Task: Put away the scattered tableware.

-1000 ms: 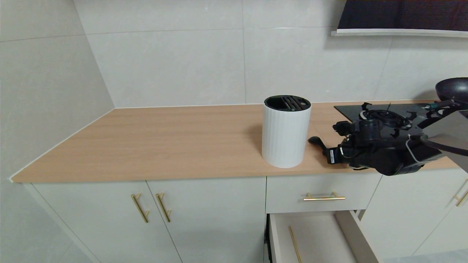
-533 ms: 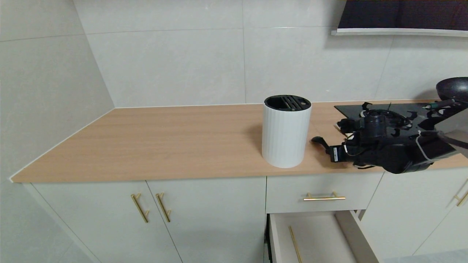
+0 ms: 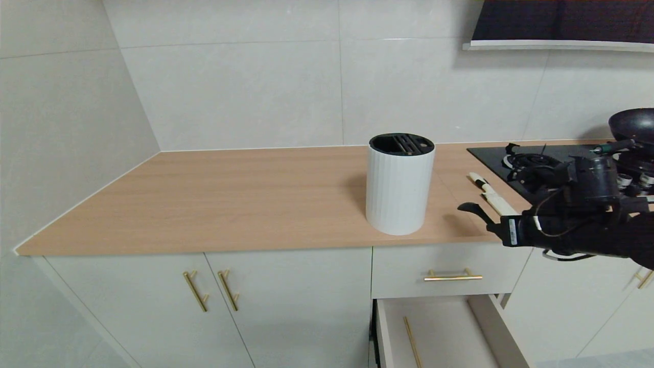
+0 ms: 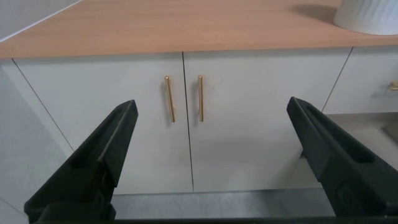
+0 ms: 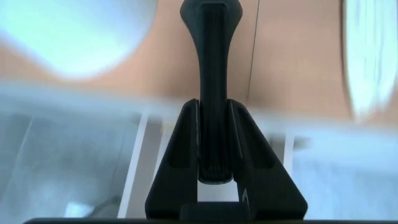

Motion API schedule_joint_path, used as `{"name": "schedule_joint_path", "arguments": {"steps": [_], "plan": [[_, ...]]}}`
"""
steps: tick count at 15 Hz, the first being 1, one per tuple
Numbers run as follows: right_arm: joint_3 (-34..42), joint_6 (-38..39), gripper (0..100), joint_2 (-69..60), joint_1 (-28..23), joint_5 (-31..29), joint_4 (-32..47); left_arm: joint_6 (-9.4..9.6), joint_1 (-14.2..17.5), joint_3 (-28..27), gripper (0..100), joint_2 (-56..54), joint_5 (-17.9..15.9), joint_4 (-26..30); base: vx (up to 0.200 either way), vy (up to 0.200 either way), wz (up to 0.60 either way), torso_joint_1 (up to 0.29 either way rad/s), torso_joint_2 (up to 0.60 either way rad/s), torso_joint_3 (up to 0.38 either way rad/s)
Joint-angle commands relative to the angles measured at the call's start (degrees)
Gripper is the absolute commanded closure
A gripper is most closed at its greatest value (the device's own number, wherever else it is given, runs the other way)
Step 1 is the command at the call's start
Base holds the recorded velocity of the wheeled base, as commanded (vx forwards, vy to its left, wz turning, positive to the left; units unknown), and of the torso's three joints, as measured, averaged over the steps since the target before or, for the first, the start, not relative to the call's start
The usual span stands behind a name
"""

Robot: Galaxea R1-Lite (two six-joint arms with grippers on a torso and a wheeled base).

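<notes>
A white ribbed utensil holder [image 3: 398,191] with a black slotted top stands on the wooden counter [image 3: 245,199]. To its right a long pale utensil [image 3: 491,197] with a dark band near its tip lies flat beside the hob. My right gripper [image 3: 496,226] hovers by the counter's front edge, right of the holder, shut on a slim black utensil [image 3: 472,210] that sticks out toward the holder. In the right wrist view the black utensil [image 5: 210,56] runs straight out between the clamped fingers of the right gripper [image 5: 211,124]. My left gripper [image 4: 211,112] is open, low, facing the cabinet doors.
A drawer [image 3: 439,332] stands pulled open under the counter, below the right gripper. A black hob [image 3: 531,161] with a dark pan [image 3: 633,122] fills the counter's right end. Gold-handled cabinet doors [image 4: 186,99] are under the counter's left half.
My right gripper has pulled back to the right and toward the counter's front edge with the black utensil, away from the holder. The pale utensil it was hiding now shows.
</notes>
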Motion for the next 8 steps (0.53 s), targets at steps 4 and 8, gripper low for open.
{"name": "schedule_joint_path", "arguments": {"steps": [4, 8], "plan": [[11.1, 0.8, 100, -10.9, 0.3, 0.3, -0.2, -0.05, 0.0, 0.0, 0, 0.0, 0.0, 0.0, 0.000, 0.000, 0.00, 0.000, 0.00, 0.000], [14.1, 0.1, 100, -11.2, 0.3, 0.5, 0.3, -0.05, 0.0, 0.0, 0, 0.0, 0.0, 0.0, 0.000, 0.000, 0.00, 0.000, 0.00, 0.000]]}}
